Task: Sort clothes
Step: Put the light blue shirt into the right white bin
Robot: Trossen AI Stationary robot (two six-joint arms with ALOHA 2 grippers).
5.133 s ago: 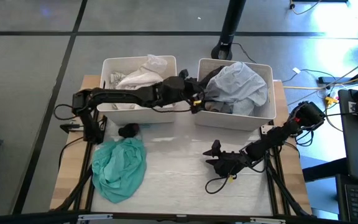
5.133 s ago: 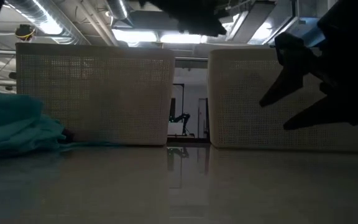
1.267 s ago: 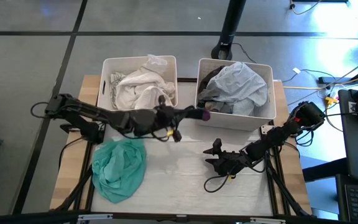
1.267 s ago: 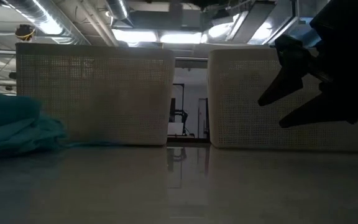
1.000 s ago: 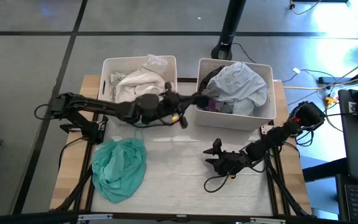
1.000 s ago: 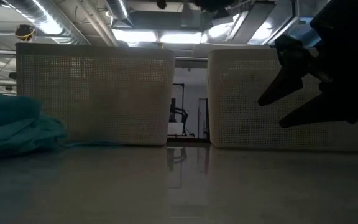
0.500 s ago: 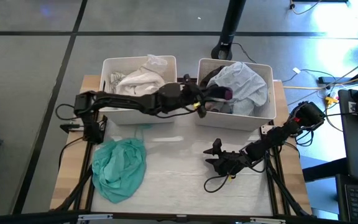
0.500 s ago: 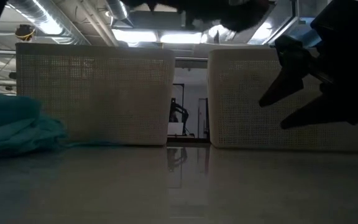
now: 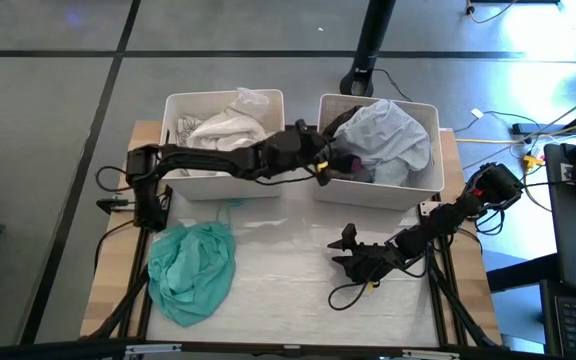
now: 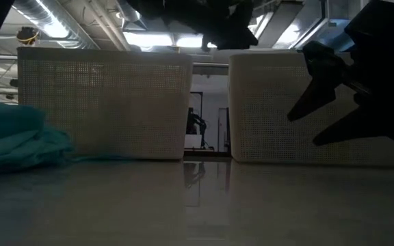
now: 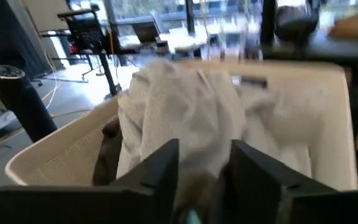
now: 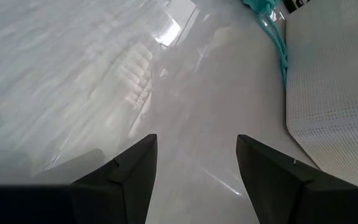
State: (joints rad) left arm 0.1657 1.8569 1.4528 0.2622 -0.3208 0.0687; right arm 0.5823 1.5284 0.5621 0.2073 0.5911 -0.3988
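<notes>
My left gripper (image 9: 334,160) reaches from the table's left over the left wall of the right bin (image 9: 376,192). It is opening over a small dark red garment (image 9: 352,160). In the left wrist view the fingers (image 11: 160,171) point at the pale grey-blue garment (image 11: 185,106) heaped in that bin. White clothes (image 9: 223,130) fill the left bin (image 9: 173,110). A teal-green garment (image 9: 193,265) lies bunched on the table at the near left and also shows in the low view (image 10: 12,143). My right gripper (image 9: 353,255) hangs open above the table at the near right. My left gripper releases the dark red garment from between its two fingers, and a dark mass (image 11: 202,186) shows in the gap between them. The fingers come from the table's left, slanting a little down. The garment bunches at the fingertips (image 9: 352,160) over the right bin's clothes; whether it touches them I cannot tell.
The two white bins stand side by side along the far edge, with a narrow gap between them (image 10: 207,109). A black garment (image 9: 336,124) lies under the grey-blue one. Bare table (image 9: 278,270) lies between the teal garment and my right gripper (image 12: 194,168).
My left gripper has carried the dark red garment from above the table in front of the bins toward the far right, over the right bin's left wall. The arm has stretched out across the left bin.
</notes>
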